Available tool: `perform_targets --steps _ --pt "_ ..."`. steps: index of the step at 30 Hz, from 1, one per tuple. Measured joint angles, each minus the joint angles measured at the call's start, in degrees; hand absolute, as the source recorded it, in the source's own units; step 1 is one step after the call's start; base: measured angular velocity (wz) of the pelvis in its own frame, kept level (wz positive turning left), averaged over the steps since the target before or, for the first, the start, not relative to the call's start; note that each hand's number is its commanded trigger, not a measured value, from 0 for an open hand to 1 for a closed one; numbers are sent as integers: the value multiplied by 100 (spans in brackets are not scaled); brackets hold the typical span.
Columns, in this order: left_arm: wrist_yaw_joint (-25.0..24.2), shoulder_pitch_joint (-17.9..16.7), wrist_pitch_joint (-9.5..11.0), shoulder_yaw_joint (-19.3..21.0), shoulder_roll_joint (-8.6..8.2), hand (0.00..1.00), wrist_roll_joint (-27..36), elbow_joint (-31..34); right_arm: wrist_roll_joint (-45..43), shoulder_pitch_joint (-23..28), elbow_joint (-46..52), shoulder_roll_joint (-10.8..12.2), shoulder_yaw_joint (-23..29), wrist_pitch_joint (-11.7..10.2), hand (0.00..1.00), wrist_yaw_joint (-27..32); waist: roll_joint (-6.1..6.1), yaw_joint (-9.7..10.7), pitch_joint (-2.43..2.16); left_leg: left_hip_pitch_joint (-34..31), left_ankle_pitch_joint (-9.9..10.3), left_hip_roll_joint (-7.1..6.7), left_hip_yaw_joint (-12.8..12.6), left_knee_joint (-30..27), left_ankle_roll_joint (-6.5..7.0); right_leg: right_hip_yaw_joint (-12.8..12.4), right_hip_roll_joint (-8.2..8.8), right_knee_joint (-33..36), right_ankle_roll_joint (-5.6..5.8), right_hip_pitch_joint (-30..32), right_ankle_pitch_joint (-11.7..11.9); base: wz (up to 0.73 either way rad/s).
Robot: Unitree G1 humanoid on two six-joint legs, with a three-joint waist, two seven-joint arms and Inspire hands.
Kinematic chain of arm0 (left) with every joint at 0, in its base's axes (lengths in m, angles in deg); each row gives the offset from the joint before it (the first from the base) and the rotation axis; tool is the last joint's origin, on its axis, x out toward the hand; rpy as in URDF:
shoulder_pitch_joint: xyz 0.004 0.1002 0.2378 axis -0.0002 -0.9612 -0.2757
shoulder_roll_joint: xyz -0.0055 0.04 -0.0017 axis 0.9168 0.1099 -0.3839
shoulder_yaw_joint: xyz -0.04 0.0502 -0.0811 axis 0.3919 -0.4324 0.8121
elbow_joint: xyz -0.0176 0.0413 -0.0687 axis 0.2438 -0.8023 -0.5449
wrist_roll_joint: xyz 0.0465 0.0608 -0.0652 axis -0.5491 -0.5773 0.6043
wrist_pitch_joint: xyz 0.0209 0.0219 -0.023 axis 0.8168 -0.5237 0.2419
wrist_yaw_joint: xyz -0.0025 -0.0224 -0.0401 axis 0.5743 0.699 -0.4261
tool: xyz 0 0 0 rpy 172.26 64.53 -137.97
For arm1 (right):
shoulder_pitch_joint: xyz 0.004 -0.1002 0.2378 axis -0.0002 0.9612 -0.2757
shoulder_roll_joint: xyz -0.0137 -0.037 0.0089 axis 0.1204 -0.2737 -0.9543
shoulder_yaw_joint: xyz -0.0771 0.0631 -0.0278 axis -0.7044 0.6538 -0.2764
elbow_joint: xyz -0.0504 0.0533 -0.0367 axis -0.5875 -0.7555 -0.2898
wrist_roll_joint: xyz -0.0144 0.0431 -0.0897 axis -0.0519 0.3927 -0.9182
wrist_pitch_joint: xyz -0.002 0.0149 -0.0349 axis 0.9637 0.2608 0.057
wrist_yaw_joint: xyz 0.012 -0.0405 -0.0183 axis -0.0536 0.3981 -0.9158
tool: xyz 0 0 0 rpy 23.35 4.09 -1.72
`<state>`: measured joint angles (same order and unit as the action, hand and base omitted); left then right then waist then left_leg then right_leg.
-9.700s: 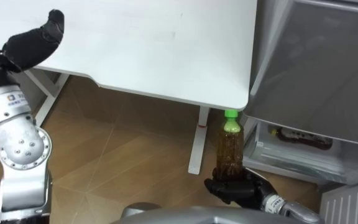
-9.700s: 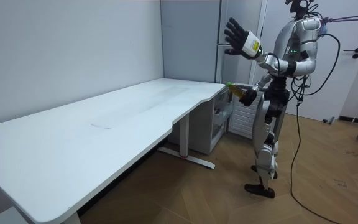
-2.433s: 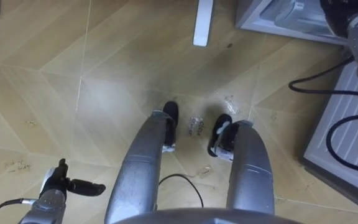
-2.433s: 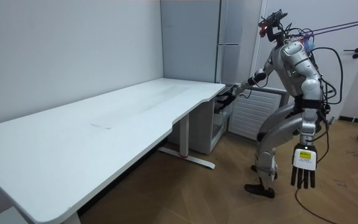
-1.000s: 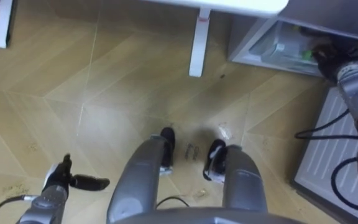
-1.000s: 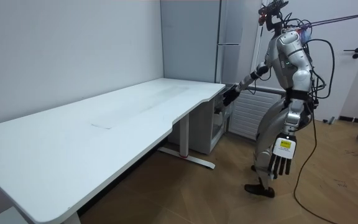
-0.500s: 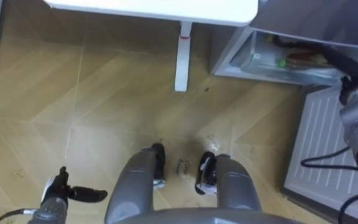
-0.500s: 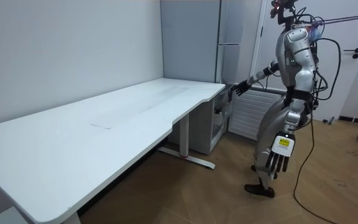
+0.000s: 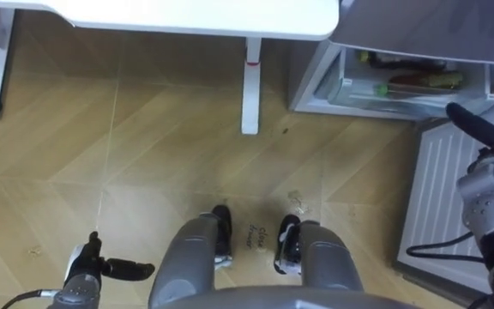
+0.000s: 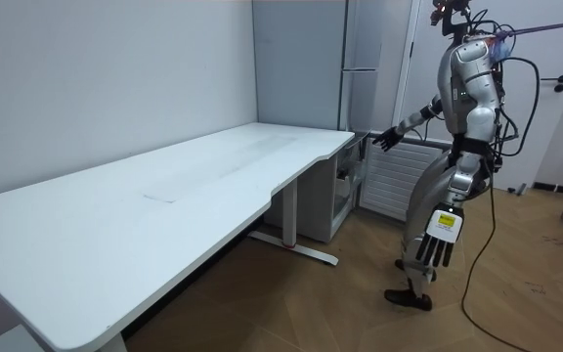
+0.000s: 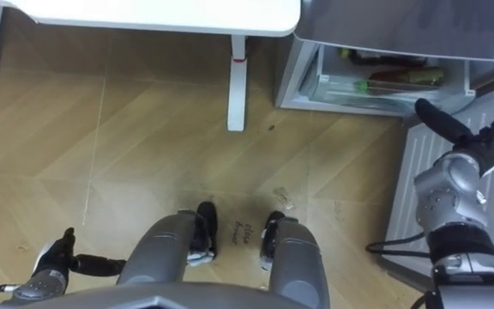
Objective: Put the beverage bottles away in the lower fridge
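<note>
The right hand (image 9: 485, 132) is held out in front of the open fridge (image 9: 315, 93) with its fingers straight and spread, and it holds nothing. It hangs over the inner side of the door (image 9: 440, 193), a white ribbed panel swung out toward the robot, and it is apart from the shelves. In the room view this hand (image 10: 389, 139) reaches forward at about waist height, toward the fridge (image 10: 365, 59).

The left hand (image 9: 101, 268) hangs low by the robot's left leg, fingers straight and pointing down at the floor (image 9: 144, 154), also empty.

A bottle (image 9: 414, 81) of brown drink lies on its side in the lower fridge, its green cap toward the view's left. A second bottle (image 9: 386, 58), dark, lies just behind it, deeper in the same compartment.

The table (image 9: 187, 13) ends just beside the fridge, and its white leg (image 9: 249, 86) stands on the floor near the compartment's left wall. The robot stands upright, facing the fridge, its feet near the open door.
</note>
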<state>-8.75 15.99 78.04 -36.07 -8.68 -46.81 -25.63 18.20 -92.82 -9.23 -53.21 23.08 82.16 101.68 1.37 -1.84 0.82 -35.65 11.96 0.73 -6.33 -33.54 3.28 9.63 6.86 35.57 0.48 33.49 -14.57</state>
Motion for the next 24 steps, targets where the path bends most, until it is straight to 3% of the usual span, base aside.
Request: perform_targets --steps 14,19,24 --pt "-103 21 -40 0 -2 0 -7 -5 869 -150 -468 22 -2 1 0 -430 -81 -41 49 -90 1 2 -8 26 -15 -23 3 66 -37 135 -59 0" --pt "-134 25 -62 5 -5 0 0 -7 955 -666 -1136 12 34 11 0 -596 -146 -65 90 -117 -2 4 -25 23 -21 -13 5 74 -44 166 -62 0" --pt "-258 112 -64 0 -7 0 1 -7 1696 -871 -1495 1 24 10 0 -949 -153 -188 91 -122 -1 -12 -30 39 -25 -23 12 99 -42 186 -81 1"
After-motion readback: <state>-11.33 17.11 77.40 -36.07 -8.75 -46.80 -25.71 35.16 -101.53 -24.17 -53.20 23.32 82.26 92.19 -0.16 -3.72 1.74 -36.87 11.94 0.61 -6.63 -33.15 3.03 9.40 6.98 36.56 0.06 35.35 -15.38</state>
